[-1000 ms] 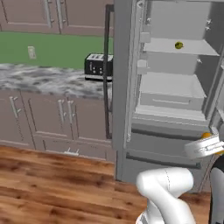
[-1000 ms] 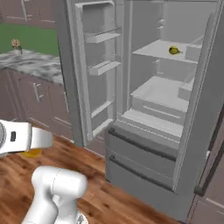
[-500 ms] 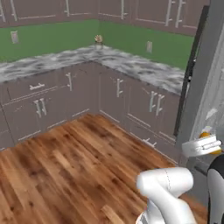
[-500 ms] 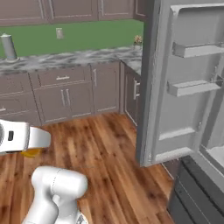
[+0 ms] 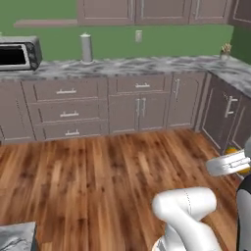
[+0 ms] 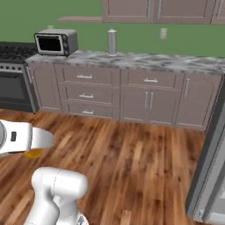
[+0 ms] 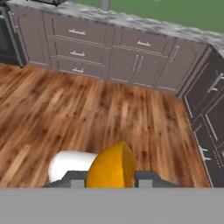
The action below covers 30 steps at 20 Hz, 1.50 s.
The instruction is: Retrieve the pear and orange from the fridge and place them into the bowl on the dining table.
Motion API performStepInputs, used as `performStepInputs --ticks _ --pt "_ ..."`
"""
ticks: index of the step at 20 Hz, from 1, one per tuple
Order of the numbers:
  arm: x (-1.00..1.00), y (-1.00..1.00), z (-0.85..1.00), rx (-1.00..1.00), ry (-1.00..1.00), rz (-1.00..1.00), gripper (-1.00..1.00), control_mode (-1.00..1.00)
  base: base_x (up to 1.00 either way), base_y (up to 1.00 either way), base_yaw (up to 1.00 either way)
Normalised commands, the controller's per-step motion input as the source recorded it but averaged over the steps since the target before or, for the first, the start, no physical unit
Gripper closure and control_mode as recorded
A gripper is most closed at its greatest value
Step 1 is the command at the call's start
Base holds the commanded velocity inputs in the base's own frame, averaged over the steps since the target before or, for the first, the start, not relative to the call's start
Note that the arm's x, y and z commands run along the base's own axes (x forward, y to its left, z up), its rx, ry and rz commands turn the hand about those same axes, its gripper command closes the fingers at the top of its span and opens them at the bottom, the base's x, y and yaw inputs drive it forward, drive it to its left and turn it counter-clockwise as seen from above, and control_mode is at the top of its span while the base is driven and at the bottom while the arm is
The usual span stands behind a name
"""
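Carrying leg: the two-finger gripper (image 7: pixel 112 181), clamped on the bright orange fruit (image 7: pixel 112 167), crosses the kitchen; next it must find the dining counter's bowl.

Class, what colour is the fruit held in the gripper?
Bright orange: the orange, clearest in the hand view.
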Motion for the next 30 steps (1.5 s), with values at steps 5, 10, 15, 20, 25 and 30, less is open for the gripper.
performStepInputs --ticks 5,10,15,20,25,30 --pt "0.00 0.00 0.00 0.00 0.00 0.00 1.00 1.00 0.00 0.32 0.75" --pt "0.00 0.00 0.00 0.00 0.00 0.00 1.00 1.00 -0.06 0.40 0.72" --pt "0.00 0.00 0.00 0.00 0.00 0.00 1.00 1.00 -0.56 0.40 0.67" --pt "0.00 0.00 0.00 0.00 0.00 0.00 1.00 1.00 -0.74 0.48 0.63" --pt "0.00 0.00 0.00 0.00 0.00 0.00 1.00 1.00 -0.93 0.51 0.55" --pt "0.00 0.00 0.00 0.00 0.00 0.00 1.00 1.00 -0.96 0.62 0.48"
